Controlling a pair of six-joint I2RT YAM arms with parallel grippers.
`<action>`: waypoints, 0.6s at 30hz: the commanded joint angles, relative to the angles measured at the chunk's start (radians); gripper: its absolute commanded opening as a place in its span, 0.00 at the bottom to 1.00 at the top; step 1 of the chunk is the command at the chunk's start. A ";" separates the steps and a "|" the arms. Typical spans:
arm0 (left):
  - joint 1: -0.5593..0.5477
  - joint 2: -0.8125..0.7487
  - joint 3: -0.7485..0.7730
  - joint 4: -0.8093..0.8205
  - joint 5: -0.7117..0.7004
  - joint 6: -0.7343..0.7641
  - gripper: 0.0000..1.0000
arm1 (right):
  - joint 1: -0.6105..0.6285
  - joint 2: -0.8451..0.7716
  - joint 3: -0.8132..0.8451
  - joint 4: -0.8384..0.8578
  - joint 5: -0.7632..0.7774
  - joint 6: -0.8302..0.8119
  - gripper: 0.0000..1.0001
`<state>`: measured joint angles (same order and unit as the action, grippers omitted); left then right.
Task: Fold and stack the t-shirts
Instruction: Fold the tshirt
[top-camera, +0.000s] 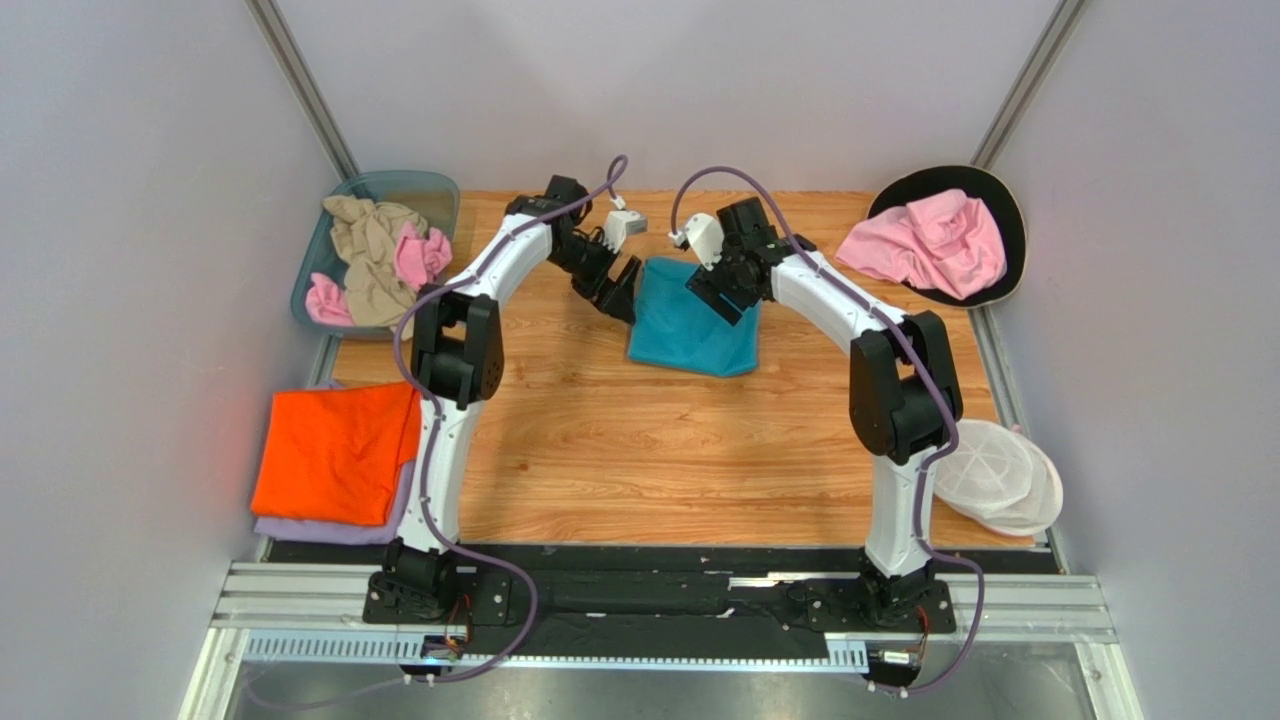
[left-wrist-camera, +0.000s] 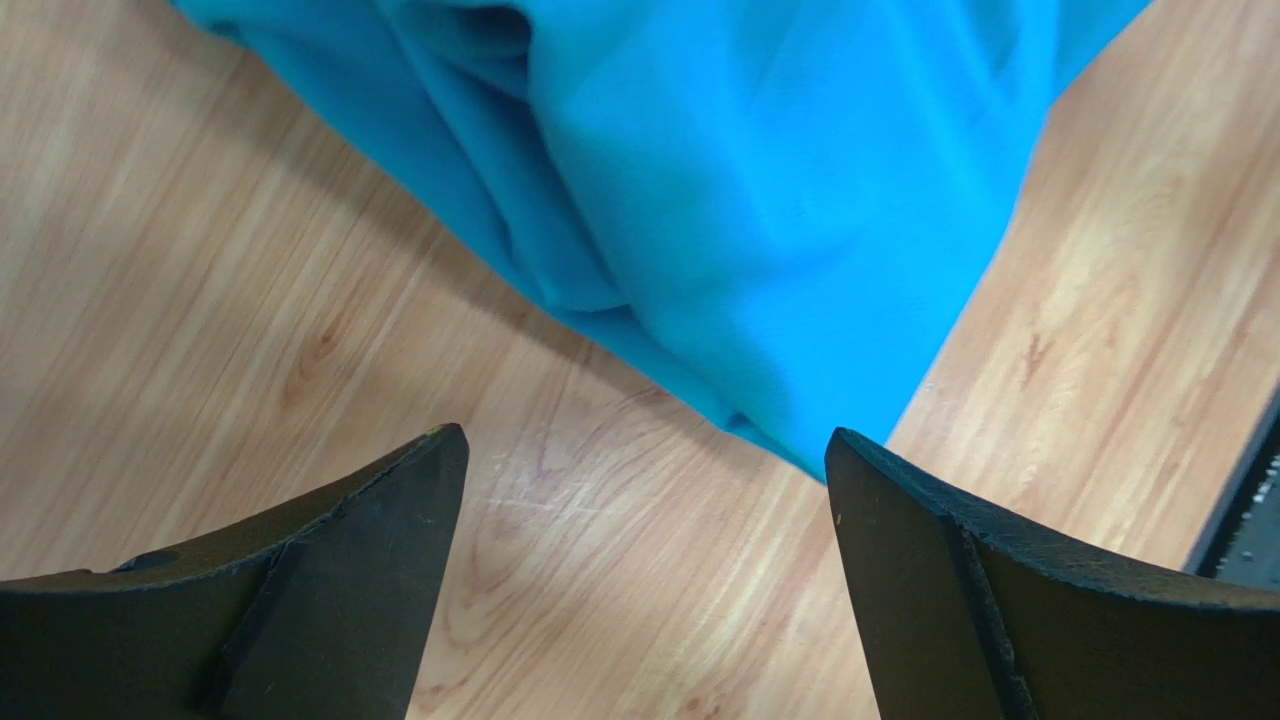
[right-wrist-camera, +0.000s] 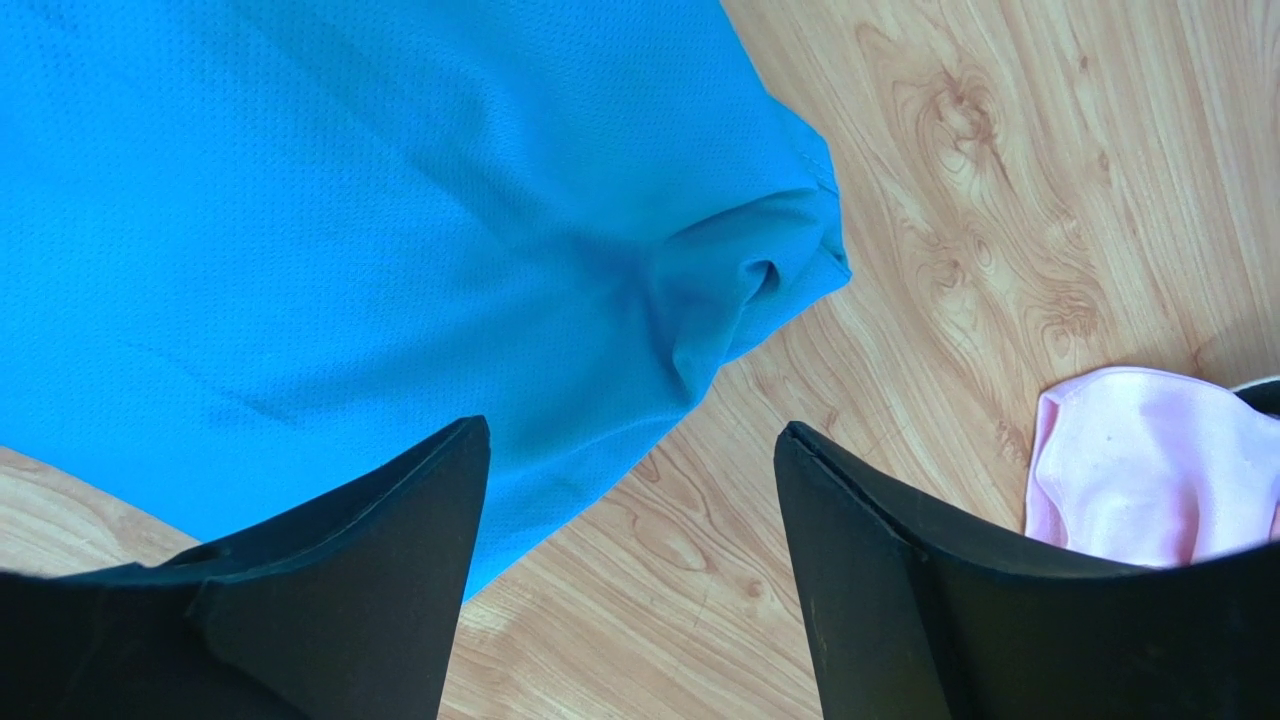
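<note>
A teal t-shirt (top-camera: 691, 327) lies folded at the back middle of the table. My left gripper (top-camera: 618, 291) hovers at its left edge and is open; in the left wrist view only bare wood lies between its fingertips (left-wrist-camera: 646, 438), with a corner of the teal t-shirt (left-wrist-camera: 721, 180) just beyond. My right gripper (top-camera: 727, 291) is over the shirt's upper right part, also open and holding nothing (right-wrist-camera: 631, 431); its left finger overlaps the teal cloth (right-wrist-camera: 376, 225). An orange t-shirt (top-camera: 338, 447) lies folded on a lavender one (top-camera: 323, 530) at the left edge.
A teal bin (top-camera: 428, 192) at the back left holds crumpled beige (top-camera: 365, 240) and pink (top-camera: 425, 255) shirts. Another pink shirt (top-camera: 932, 243) lies in a black round bin (top-camera: 1004, 203) at the back right. A white cap sits at the right edge.
</note>
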<state>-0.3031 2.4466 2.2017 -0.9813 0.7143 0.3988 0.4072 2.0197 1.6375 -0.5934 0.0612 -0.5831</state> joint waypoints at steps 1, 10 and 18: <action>-0.001 0.009 0.053 -0.030 0.089 -0.037 0.98 | 0.001 -0.052 -0.002 0.049 0.011 0.016 0.75; -0.002 0.083 0.161 -0.031 0.076 -0.158 0.99 | 0.004 -0.059 -0.024 0.064 0.009 0.017 0.75; -0.030 0.115 0.225 -0.005 -0.033 -0.252 0.99 | 0.002 -0.081 -0.051 0.078 0.017 0.012 0.75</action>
<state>-0.3107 2.5591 2.3684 -1.0039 0.7250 0.2115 0.4072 2.0056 1.5993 -0.5625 0.0635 -0.5831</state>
